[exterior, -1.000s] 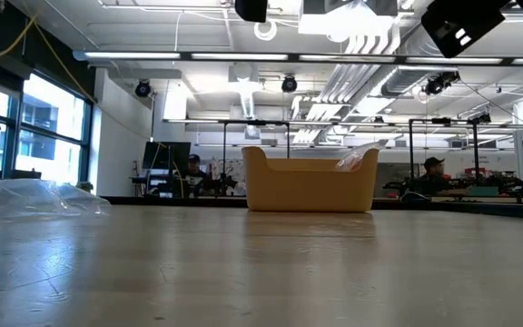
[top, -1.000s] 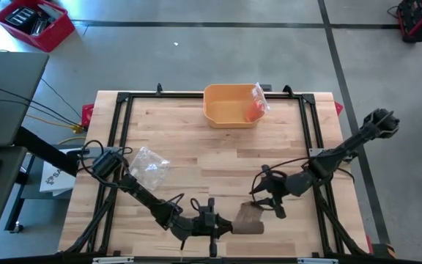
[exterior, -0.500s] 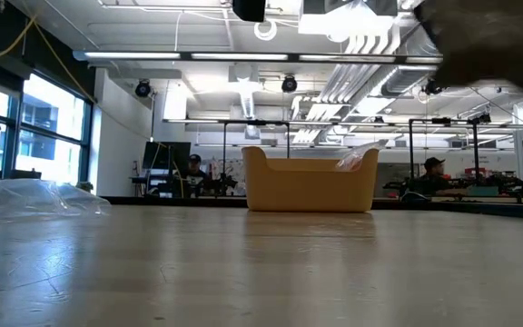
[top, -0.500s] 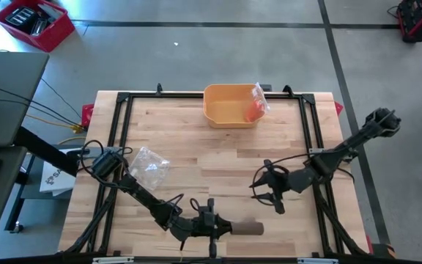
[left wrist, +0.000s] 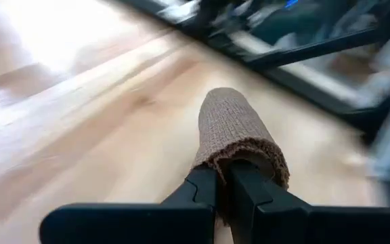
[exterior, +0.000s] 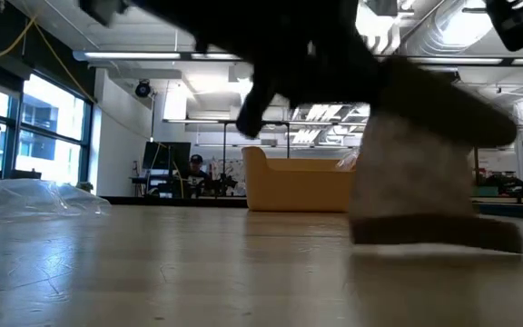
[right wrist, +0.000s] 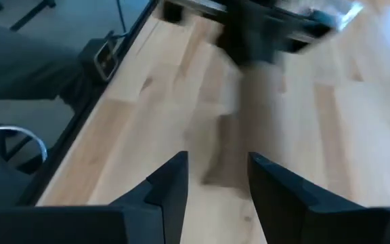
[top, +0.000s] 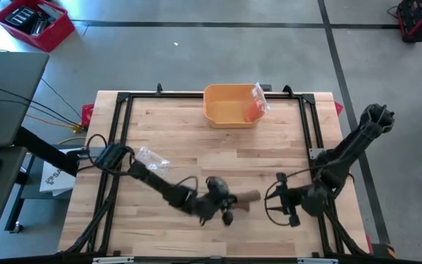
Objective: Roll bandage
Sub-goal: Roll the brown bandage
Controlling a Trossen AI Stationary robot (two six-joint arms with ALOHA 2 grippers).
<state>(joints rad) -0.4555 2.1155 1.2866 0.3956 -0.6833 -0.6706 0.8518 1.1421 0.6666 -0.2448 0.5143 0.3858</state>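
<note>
The brown bandage is a rolled-up tube near the table's middle, toward the near edge. My left gripper is shut on one end of it, and the left wrist view shows the roll sticking out past my fingers. In the low view the bandage shows close and blurred under the dark left arm. My right gripper stands open a short way to the right of the roll, with nothing between its fingers. My left gripper has its two shut fingers pushed into the roll's near open end, whose layers wrap around the fingertips. The roll runs on along the line of the fingers, which slant slightly down. Whether the roll's far end touches the table I cannot tell.
A yellow bin stands at the far edge with an orange item in a clear bag on its right side. A crumpled clear plastic bag lies at the left, partly under the left arm. Black frame rails border the tabletop.
The bandage's loose flat tail still hangs from the roll. My left gripper, turning, then swung the roll from the near edge toward the table's middle. My right gripper has drawn back toward the near right corner, away from the bandage.
</note>
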